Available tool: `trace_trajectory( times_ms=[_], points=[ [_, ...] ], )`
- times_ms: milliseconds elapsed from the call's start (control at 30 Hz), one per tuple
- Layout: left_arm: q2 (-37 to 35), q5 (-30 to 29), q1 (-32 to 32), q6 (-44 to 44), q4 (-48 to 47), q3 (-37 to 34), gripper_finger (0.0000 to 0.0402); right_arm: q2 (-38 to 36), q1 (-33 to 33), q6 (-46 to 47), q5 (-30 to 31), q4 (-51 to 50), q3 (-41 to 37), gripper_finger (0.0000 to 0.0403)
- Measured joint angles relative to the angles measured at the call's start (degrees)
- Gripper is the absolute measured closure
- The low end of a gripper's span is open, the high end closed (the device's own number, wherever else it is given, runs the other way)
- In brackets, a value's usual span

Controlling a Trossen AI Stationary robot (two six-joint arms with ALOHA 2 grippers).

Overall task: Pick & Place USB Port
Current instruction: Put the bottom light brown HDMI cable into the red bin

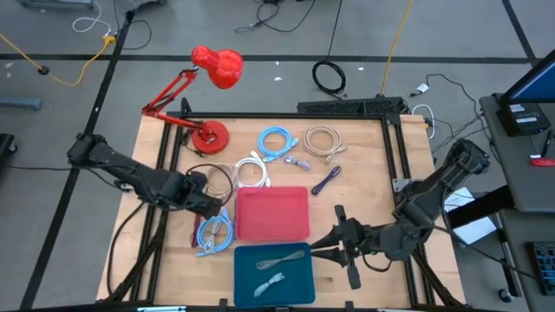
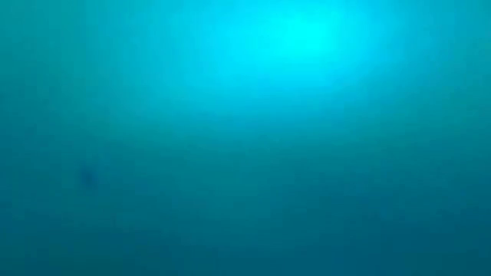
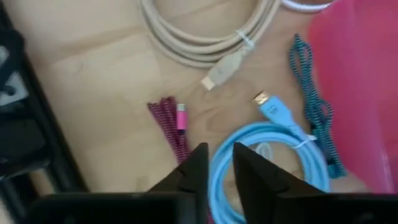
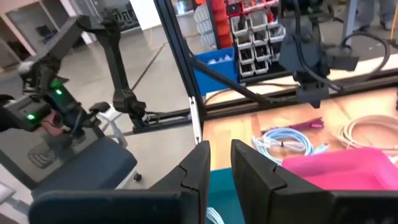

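Observation:
Several coiled USB cables lie on the wooden table. A light blue coil lies left of the pink tray, its gold-tipped plug flat on the wood. My left gripper points down right over this coil, fingers a narrow gap apart and nothing between them. My right gripper hangs level at the right edge of the blue tray. It points toward the table's left, and its fingers are narrowly apart and empty. Two pale cables lie in the blue tray. The low view shows only a teal blur.
A magenta braided cable, a teal braided cable and a beige coil lie close around my left gripper. Farther back lie blue, beige and white coils and a purple cable. A red desk lamp stands far left.

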Motion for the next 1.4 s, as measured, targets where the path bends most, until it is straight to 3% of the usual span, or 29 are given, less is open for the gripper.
trace_trajectory(
  times_ms=[200, 367, 600, 833, 1233, 1400],
  points=[
    [0.00, -1.31, 1.56, -1.09, -0.35, 0.00, 0.0222, 0.02, 0.00, 0.48, 0.06, 0.19, -1.51, 0.0348],
    [0.00, -7.02, 8.00, 0.34, 0.06, 0.00, 0.0184, 0.00, -0.62, 0.37, 0.06, 0.19, -1.52, 0.0348],
    [0.00, -8.57, 22.61, 15.73, 1.10, 0.00, 0.0187, 0.00, -1.29, 0.29, 0.04, 0.19, -1.52, 0.0348],
    [0.83, -4.69, 33.31, 29.53, 7.50, -2.33, 0.0187, -0.02, -1.29, 0.06, 1.46, 0.19, -1.52, 0.0348],
    [1.09, 3.80, 43.12, 35.62, 20.91, -17.09, 0.0188, -0.02, -1.61, 0.46, 1.66, 0.18, -1.52, 0.0348],
    [1.14, 5.59, 43.93, 34.72, 25.97, -20.99, 0.0188, -0.02, -2.83, 0.46, 1.57, 0.17, -1.52, 0.0348]
  ],
)
